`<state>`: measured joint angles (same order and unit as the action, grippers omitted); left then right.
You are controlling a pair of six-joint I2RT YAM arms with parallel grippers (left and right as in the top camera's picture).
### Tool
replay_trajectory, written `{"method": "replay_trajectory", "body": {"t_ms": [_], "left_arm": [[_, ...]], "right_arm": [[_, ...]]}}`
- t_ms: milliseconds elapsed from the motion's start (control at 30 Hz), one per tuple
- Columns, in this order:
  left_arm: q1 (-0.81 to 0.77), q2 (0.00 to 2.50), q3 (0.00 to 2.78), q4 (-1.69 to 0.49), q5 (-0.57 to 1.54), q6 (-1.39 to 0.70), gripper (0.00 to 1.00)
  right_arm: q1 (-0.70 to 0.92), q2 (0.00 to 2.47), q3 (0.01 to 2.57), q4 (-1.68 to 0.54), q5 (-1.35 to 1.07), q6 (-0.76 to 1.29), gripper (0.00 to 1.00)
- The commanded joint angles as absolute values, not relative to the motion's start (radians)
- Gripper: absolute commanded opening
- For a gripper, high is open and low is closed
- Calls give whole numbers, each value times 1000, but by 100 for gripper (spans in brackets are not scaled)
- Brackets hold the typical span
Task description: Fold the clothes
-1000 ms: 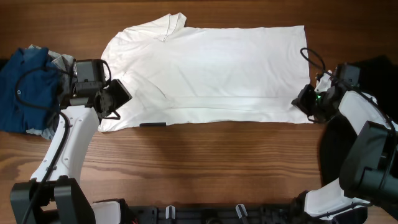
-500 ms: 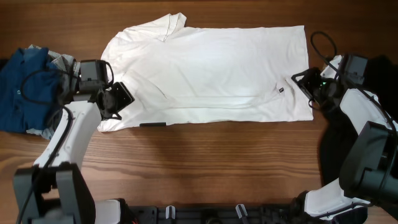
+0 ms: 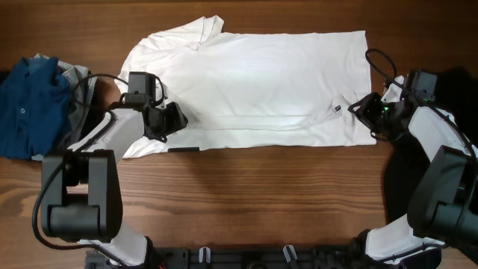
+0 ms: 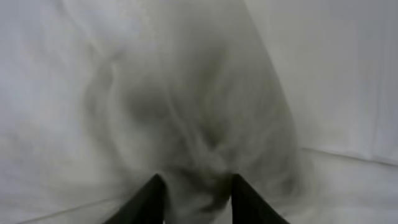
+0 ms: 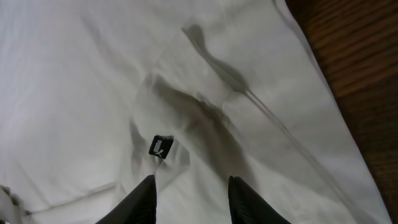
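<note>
Overhead view: a white T-shirt (image 3: pixel 254 82) is laid flat across the far half of the wooden table (image 3: pixel 261 202), collar toward the left arm and hem toward the right arm.
Left gripper (image 3: pixel 178 119): it is set on the shirt's near-left part, just inside the sleeve.
Left wrist view: the fingers are seen part-way apart, with a ruck of shadowed cloth raised between them; the picture is blurred, so it cannot be told whether the cloth is pinched.
Right gripper (image 3: pixel 362 109): it is placed at the hem edge, low over the cloth.
Right wrist view: the jaws are seen parted over rucked fabric and nothing is held; a small dark hem tag (image 5: pixel 160 147) lies just ahead of them.
Left of the shirt: a crumpled blue garment (image 3: pixel 30 104) is heaped at the table's edge, beside the left arm and apart from the shirt.
Right of the shirt: a black item (image 3: pixel 455 78) is seen behind the right arm; what it is cannot be made out.
Cable (image 3: pixel 377 63): a loop from the right arm hangs over the hem corner.
Near edge: a short dark strip (image 3: pixel 184 150) shows just below the shirt.
</note>
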<state>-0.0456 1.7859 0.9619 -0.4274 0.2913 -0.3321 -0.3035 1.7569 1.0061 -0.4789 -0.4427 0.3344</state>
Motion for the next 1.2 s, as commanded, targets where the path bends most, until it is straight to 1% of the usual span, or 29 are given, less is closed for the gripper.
{"method": "replay_trajectory", "body": {"t_ms": [0, 67, 267, 400, 500, 533, 633, 700, 967, 1033, 1067, 1100, 1167], "left_arm": [[-51, 1809, 967, -421, 319, -322, 17], [-51, 1808, 967, -422, 326, -323, 4], [-30, 1729, 1009, -461, 348, -346, 4], [-20, 1676, 1032, -376, 347, -359, 4], [-27, 1684, 1032, -303, 307, -359, 4], [-33, 1686, 1032, -289, 286, -359, 4], [-55, 1692, 1032, -251, 210, -359, 4], [-64, 1702, 1032, -223, 204, -360, 4], [-83, 1738, 1032, -221, 205, -360, 4], [-83, 1744, 1032, -221, 206, -360, 4], [-83, 1744, 1032, -221, 208, -360, 4], [-83, 1744, 1032, -220, 208, -359, 4], [-83, 1744, 1032, -220, 208, -359, 4]], "right_arm": [[-302, 1764, 1022, -480, -426, 315, 37], [-302, 1764, 1022, -480, -426, 314, 37], [-302, 1764, 1022, -469, -426, 314, 37], [-299, 1764, 1018, -409, -432, 315, 37], [-281, 1765, 1004, -360, -455, 314, 38], [-274, 1766, 1003, -355, -439, 315, 40], [-268, 1779, 1003, -321, -357, 315, 42], [-268, 1803, 1002, -266, -310, 313, 42], [-268, 1954, 1002, -144, -315, 315, 41], [-268, 1967, 1002, -123, -347, 306, 38], [-268, 1967, 1002, -113, -371, 288, 33], [-268, 1961, 1002, -87, -441, 259, 25], [-268, 1955, 1002, -73, -491, 258, 20]]}}
